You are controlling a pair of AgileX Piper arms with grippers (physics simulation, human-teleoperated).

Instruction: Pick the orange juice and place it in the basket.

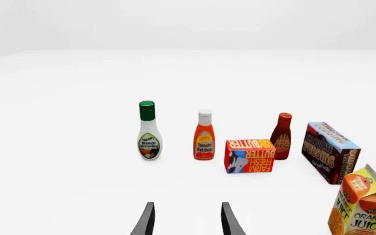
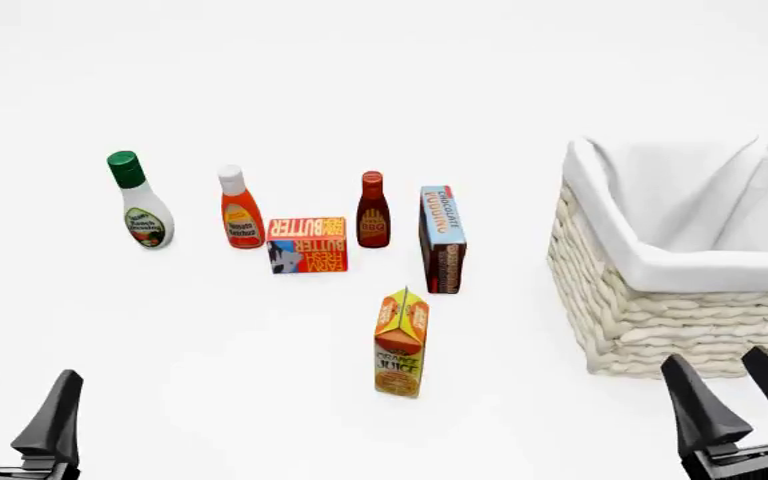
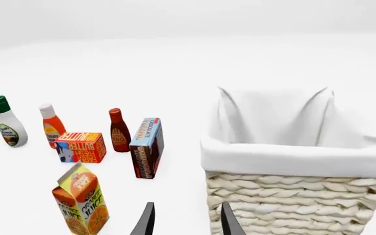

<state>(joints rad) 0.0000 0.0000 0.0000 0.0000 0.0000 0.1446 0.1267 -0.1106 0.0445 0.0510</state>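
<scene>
The orange juice (image 2: 400,343) is a small orange and yellow gable-top carton standing upright near the table's middle, in front of the other groceries; it also shows in the left wrist view (image 1: 363,203) and the right wrist view (image 3: 80,199). The basket (image 2: 638,305) is large, cream wicker with white cloth lining, at the right; it fills the right half of the right wrist view (image 3: 293,205). My left gripper (image 2: 13,405) is open and empty at the near left. My right gripper (image 2: 744,395) is open and empty at the near right, in front of the basket.
Behind the juice stand a ranch dressing bottle (image 2: 139,203), an orange ketchup bottle (image 2: 239,210), a butter box (image 2: 307,244), a dark red sauce bottle (image 2: 373,211) and a chocolate pudding box (image 2: 442,238).
</scene>
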